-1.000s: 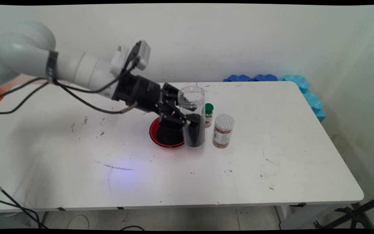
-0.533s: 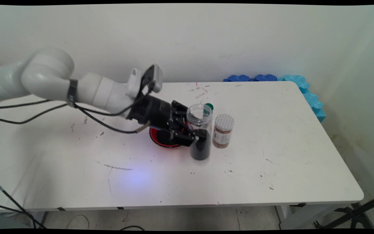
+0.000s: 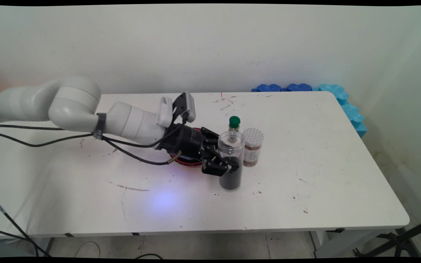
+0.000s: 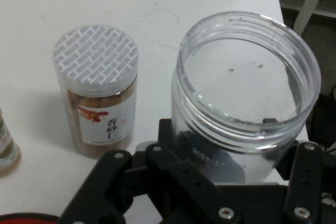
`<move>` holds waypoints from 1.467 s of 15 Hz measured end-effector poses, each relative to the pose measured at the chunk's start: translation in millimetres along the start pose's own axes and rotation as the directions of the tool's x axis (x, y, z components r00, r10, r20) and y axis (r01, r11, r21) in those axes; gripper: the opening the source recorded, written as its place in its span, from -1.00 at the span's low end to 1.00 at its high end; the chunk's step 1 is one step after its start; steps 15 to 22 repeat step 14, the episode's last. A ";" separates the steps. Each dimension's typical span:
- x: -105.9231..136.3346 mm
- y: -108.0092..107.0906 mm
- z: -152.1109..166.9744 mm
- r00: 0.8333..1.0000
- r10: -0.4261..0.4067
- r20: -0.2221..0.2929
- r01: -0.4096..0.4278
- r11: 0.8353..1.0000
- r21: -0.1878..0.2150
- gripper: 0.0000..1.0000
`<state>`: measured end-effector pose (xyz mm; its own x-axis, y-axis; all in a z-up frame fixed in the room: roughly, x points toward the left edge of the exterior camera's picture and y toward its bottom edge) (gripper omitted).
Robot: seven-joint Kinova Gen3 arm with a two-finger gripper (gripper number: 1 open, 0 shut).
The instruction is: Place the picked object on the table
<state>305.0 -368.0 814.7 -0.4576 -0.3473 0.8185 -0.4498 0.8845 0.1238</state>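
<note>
Now the open jar is squeezed by the gripper — set upright just beside the lidded jar.

Between the fingers of the gripper stands a jar of clear, glossy plastic with a ribbed rim, its lower part filled with matt black grains. Just beyond the fingers a second jar is clear plastic too, with a paper label and a patterned foil-like seal on top. The fingers look like matt black metal with shiny screw heads. The table is smooth white, scuffed and speckled
</note>
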 end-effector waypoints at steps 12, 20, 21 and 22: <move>-12.4 1.7 21.5 1.000 -0.007 0.005 0.006 1.000 0.017 1.00; -13.6 2.1 22.7 1.000 -0.003 0.006 0.003 1.000 0.018 1.00; -13.6 2.1 22.7 1.000 -0.003 0.006 0.003 1.000 0.018 1.00; -13.6 2.1 22.7 1.000 -0.003 0.006 0.003 1.000 0.018 1.00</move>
